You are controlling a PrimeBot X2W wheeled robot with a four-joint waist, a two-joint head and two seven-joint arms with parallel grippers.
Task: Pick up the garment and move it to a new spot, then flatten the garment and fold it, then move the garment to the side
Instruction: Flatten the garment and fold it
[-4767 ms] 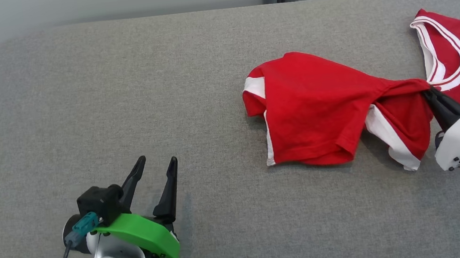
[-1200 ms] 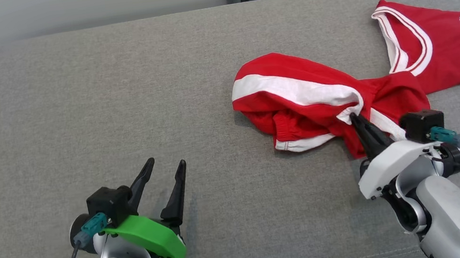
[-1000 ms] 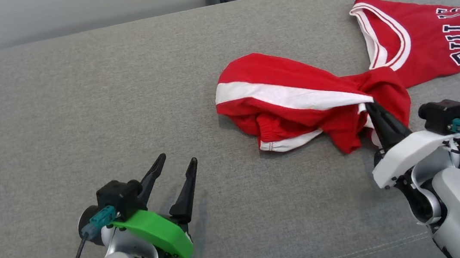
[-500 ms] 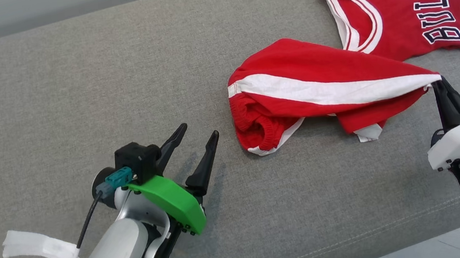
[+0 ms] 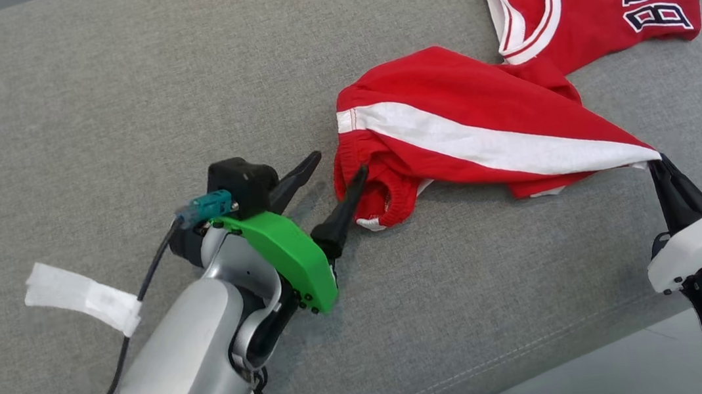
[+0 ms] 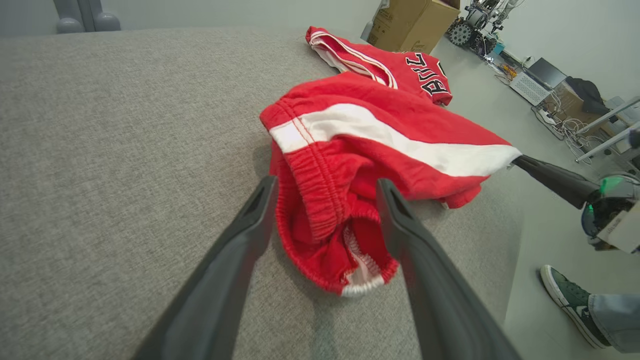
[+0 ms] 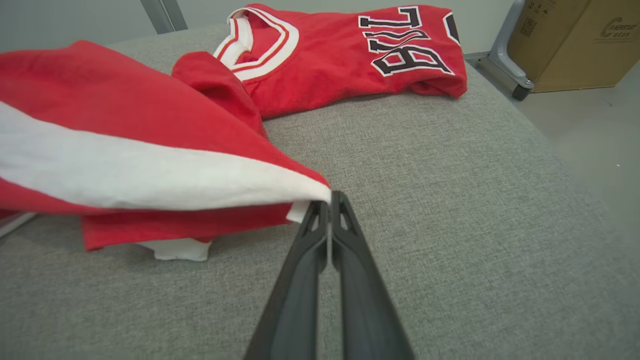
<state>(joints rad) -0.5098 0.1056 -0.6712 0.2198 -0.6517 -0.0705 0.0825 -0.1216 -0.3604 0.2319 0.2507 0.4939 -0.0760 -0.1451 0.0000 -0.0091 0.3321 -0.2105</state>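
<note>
Red shorts (image 5: 481,122) with a white side stripe lie bunched on the grey cushion (image 5: 116,105), right of its middle in the head view. Their far edge appears to touch a red jersey (image 5: 587,5). One hem corner is pinched in the right gripper (image 5: 657,165), whose jaws are pressed together on the cloth, and the stripe is drawn taut towards it. The left gripper (image 5: 340,162) is set at the elastic waistband (image 6: 320,200) with its jaws wide apart, one finger on each side of the gathered band. Nothing is gripped by it yet.

A second hold for flattening is judged to be the step in hand. The left jaws would best be pushed deeper before they are closed, so that the band itself is taken rather than its loose lip. The two holds should then be drawn apart low over the cushion, so that the cloth is spread and not lifted into a rope. Care is needed at the jersey, which could be dragged along.

On the jersey, "BULL" can be read in dark block letters edged in white; the rest is cut off. Print on the cardboard box (image 7: 580,40) is too small to be read. No writing can be made out on the white tag (image 5: 81,297).
</note>
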